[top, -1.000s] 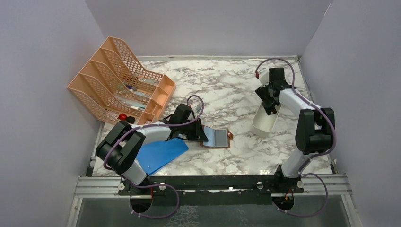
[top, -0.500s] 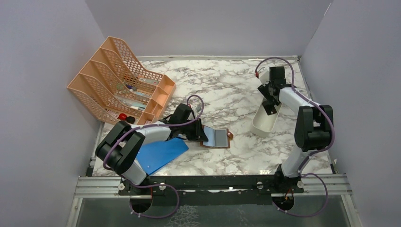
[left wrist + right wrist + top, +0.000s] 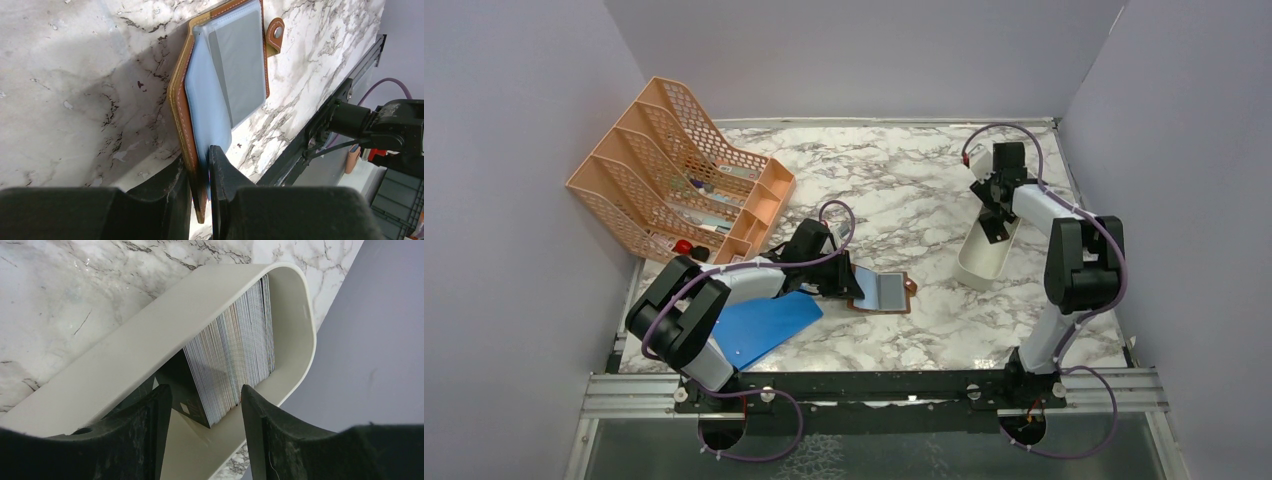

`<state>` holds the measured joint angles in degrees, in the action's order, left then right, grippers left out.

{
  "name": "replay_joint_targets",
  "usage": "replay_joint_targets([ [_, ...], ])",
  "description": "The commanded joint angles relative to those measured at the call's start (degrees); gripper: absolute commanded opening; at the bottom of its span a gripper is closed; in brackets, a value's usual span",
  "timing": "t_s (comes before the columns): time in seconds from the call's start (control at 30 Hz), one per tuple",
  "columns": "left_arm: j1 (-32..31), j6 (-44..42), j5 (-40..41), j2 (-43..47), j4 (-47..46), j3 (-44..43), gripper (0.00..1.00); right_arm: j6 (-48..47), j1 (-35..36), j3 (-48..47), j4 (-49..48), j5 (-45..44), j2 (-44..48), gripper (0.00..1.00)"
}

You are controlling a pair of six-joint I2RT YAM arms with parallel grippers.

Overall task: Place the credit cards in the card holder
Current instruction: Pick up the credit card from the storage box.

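Marble surface (image 3: 904, 190) lies bare between the open card holder (image 3: 882, 292) and the white tray (image 3: 984, 255) to its right. At the holder's edge the left end effector (image 3: 200, 167) is pinched narrow on it. Over the tray the right end effector (image 3: 205, 405) stands wide above the credit cards (image 3: 235, 360), which are upright inside.
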<state>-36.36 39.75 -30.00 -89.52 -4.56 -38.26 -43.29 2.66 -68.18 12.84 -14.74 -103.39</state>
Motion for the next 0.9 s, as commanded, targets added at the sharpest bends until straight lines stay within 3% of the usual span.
replay_joint_targets([
  [0.0,0.2,-0.6,-0.9,1.2,-0.6,-1.1,0.2,-1.1,-0.7,-0.9,-2.5,-0.1,-2.2,0.57],
  [0.87,0.2,-0.5,-0.9,0.7,-1.2,-1.0,0.2,-1.7,-1.3,-1.4,-4.4,-3.0,0.1,0.3],
])
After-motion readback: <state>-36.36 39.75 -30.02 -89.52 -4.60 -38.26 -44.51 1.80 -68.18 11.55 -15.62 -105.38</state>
